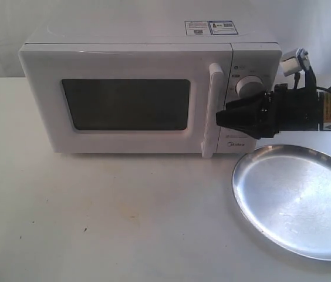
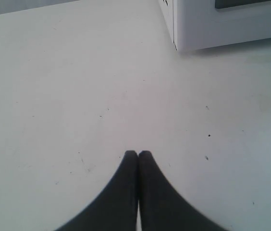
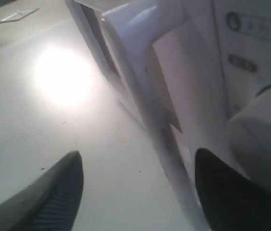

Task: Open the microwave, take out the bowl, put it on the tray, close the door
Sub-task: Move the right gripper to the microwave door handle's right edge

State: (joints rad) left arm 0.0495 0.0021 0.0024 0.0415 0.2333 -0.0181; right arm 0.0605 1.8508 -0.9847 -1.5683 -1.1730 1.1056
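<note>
The right gripper [image 1: 219, 117] stands wide, with the handle [image 1: 213, 111] of the closed door [image 1: 42, 106] just ahead of its fingers. The tray [image 1: 294, 200] lies below it. The left gripper [image 2: 138, 154] is pinched closed above the table [image 2: 78, 96].

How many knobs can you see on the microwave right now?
1 for certain: a round white knob high on the control panel, right of the door handle. The right hand blocks the panel below it, so a second may be hidden.

Right edge of the tray [image 1: 294, 200] out of view; door handle [image 3: 138, 62] blurred.
</note>
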